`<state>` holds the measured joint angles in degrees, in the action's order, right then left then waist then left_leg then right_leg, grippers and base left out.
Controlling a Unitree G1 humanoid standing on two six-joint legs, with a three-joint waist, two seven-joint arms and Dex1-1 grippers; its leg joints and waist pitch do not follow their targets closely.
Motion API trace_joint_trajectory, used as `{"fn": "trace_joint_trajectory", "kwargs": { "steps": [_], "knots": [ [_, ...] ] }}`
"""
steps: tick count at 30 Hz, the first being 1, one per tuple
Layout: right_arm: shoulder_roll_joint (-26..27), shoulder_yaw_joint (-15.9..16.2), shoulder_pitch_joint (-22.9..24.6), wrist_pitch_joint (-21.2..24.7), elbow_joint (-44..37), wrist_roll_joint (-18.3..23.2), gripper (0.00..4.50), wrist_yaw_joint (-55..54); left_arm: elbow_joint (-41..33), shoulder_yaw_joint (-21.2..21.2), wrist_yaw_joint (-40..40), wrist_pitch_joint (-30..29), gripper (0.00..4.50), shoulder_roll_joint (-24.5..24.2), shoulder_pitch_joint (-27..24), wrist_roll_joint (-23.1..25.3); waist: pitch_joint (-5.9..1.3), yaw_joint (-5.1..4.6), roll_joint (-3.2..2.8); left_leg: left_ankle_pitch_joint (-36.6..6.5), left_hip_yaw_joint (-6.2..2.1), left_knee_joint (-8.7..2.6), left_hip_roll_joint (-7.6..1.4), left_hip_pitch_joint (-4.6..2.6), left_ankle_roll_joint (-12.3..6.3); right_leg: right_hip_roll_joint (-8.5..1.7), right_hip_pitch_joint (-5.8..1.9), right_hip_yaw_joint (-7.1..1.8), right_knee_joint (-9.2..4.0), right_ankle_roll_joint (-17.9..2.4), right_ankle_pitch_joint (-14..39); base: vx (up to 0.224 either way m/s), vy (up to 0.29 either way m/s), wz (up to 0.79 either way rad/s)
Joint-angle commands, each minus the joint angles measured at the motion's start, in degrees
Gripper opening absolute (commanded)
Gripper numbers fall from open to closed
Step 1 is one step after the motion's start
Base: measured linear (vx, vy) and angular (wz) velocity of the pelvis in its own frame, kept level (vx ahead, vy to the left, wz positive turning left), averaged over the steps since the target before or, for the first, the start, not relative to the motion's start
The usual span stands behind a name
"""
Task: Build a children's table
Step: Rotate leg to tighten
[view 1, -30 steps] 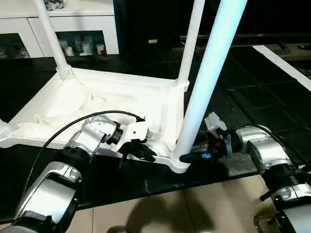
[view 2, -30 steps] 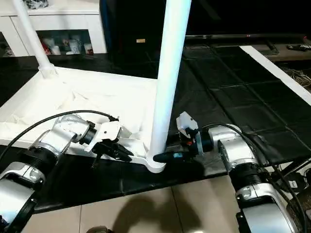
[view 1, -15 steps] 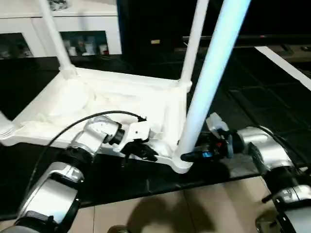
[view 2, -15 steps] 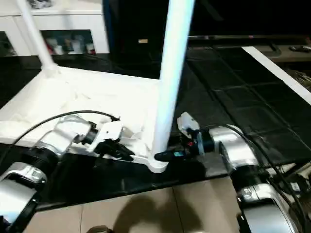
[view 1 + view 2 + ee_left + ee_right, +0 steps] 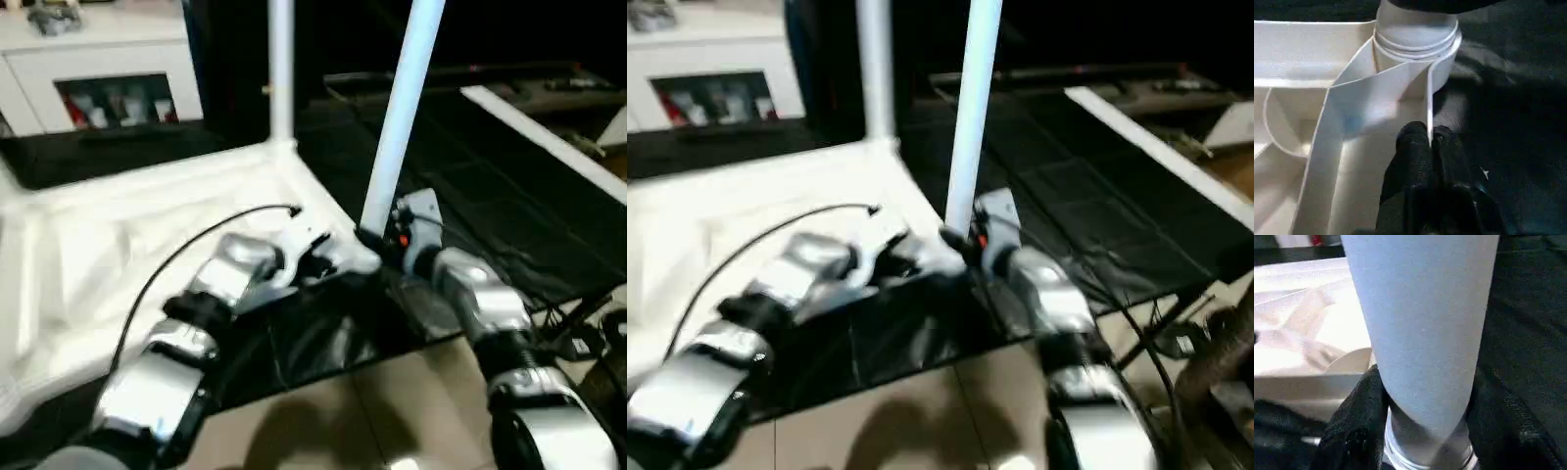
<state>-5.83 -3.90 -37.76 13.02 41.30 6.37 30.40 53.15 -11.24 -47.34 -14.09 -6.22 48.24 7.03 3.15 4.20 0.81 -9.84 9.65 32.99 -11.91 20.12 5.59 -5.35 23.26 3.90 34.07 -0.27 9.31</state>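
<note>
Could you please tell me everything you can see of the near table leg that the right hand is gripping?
The long round white table leg stands upright from the near corner socket of the upturned white table, which lies on a black mat. It looks like smooth plastic. The right hand clasps its base with a black finger on each side, just above the ringed collar.

I see my two silver, rounded metal forearms, jointed by black ribbed rings: the left forearm (image 5: pixel 162 377) at seven o'clock, the right forearm (image 5: pixel 490 323) at four. A thin black cable (image 5: pixel 171 279) loops over the left one. Matte black fingers (image 5: pixel 1418 156) end it.
</note>
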Motion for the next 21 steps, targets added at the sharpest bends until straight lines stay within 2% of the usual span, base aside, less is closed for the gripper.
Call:
{"fn": "trace_joint_trajectory", "kwargs": {
  "steps": [1, 3, 4, 6, 7, 9, 11, 12, 15, 18, 19, 21],
  "knots": [
    [6.61, 4.63, -0.40, 1.37, 2.25, 1.13, 2.51, 2.81, -2.48, -0.12, 0.64, 1.98, 0.00, 4.21, 3.49, -1.93, -3.90, 0.36, 0.39, -15.12, 0.07, -4.08, -0.40, 0.22, -2.02, -2.41, -2.69, -1.69, -4.63, -10.06, 19.58, 0.000, 0.000, 0.00],
    [6.88, 4.30, -0.29, 1.38, 2.17, 0.79, 2.65, 2.30, -3.40, -0.40, 0.17, 1.61, 0.00, 3.94, 3.04, -1.61, -4.00, 0.59, 0.24, -13.57, 0.29, -3.90, -0.46, 0.11, -2.54, -2.42, -2.74, -1.83, -4.29, -11.34, 15.99, 0.000, 0.000, 0.00],
    [6.79, 4.34, -0.11, 1.19, 2.01, 0.53, 2.72, 2.39, -3.80, -0.50, -0.07, 1.46, 0.00, 3.71, 2.76, -1.46, -4.05, 0.71, 0.45, -12.44, 0.41, -3.85, -0.39, 0.16, -2.96, -2.47, -2.94, -1.84, -4.11, -11.86, 14.59, 0.000, 0.000, 0.00],
    [6.22, 4.28, 0.28, 0.28, 2.00, 0.27, 3.10, 2.93, -3.92, -0.91, -0.46, 2.07, 0.00, 3.02, 2.28, -0.92, -4.08, 0.87, 0.34, -11.20, 0.43, -3.82, -0.46, 0.20, -3.29, -2.56, -3.08, -1.88, -4.03, -12.12, 13.67, 0.000, 0.000, 0.00],
    [5.57, 4.37, 0.69, -0.59, 1.77, 0.18, 3.15, 3.67, -3.88, -1.24, -1.26, 2.68, 0.00, 2.48, 1.99, -0.72, -4.16, 0.98, 0.35, -10.17, 0.44, -3.78, -0.42, 0.30, -3.42, -2.55, -3.25, -1.88, -3.84, -12.26, 12.63, 0.000, 0.000, 0.00],
    [4.06, 4.62, 1.41, -1.90, 1.52, 0.02, 3.21, 5.14, -3.85, -1.67, -2.67, 3.93, 0.00, 1.42, 1.39, -0.60, -4.21, 1.01, 0.24, -9.58, 0.45, -3.76, -0.44, 0.36, -3.67, -2.52, -3.31, -1.88, -3.73, -12.49, 11.29, 0.000, 0.000, 0.00],
    [2.15, 4.35, 2.32, -2.68, 0.79, 0.52, 3.47, 7.77, -3.93, -2.28, -5.13, 5.71, 0.00, -0.05, 0.67, -0.48, -4.17, 1.05, 0.20, -9.56, 0.47, -3.74, -0.50, 0.38, -4.04, -2.46, -3.31, -1.88, -3.65, -13.16, 9.90, 0.000, 0.000, 0.00],
    [1.10, 4.43, 2.82, -2.94, 0.16, 0.76, 3.47, 9.59, -3.99, -2.48, -6.39, 6.09, 0.00, -0.77, 0.33, -0.47, -4.19, 1.12, 0.00, -9.74, 0.45, -3.76, -0.54, 0.26, -4.07, -2.46, -3.31, -1.87, -3.62, -13.27, 9.80, 0.000, 0.000, 0.00],
    [-3.19, 5.52, 4.44, -4.41, -1.93, 1.18, 3.74, 17.08, -3.94, -2.98, -10.73, 9.12, 0.00, -3.17, -0.54, -0.57, -4.30, 1.22, 0.10, -9.67, 0.51, -3.61, -0.57, 0.27, -4.54, -2.37, -3.46, -1.90, -3.34, -14.27, 7.37, 0.000, 0.000, 0.00],
    [-7.55, 7.14, 5.46, -6.60, -3.06, 0.81, 4.09, 24.48, -3.84, -3.60, -14.68, 12.78, 0.00, -5.22, -1.06, -0.53, -4.14, 1.55, 0.10, -10.74, 0.62, -3.56, -0.75, 0.35, -5.17, -2.34, -3.49, -1.84, -3.38, -14.45, 8.07, 0.000, 0.000, 0.00],
    [-8.40, 7.06, 5.47, -6.94, -3.16, 1.10, 4.09, 26.08, -4.09, -3.59, -16.29, 12.69, 0.00, -5.60, -1.22, -0.95, -4.12, 1.66, -0.02, -10.93, 0.63, -3.57, -0.84, 0.34, -4.99, -2.39, -3.40, -1.83, -3.34, -14.55, 8.63, 0.000, 0.000, 0.00],
    [-10.37, 6.97, 5.48, -7.45, -3.55, 1.90, 4.30, 30.50, -4.91, -4.19, -20.74, 14.25, 0.00, -6.73, -1.77, -1.80, -4.11, 1.84, 0.12, -11.09, 0.67, -3.55, -0.89, 0.21, -4.66, -2.44, -3.32, -1.82, -3.36, -14.75, 9.52, 0.000, 0.000, 0.00]
  ]
}}
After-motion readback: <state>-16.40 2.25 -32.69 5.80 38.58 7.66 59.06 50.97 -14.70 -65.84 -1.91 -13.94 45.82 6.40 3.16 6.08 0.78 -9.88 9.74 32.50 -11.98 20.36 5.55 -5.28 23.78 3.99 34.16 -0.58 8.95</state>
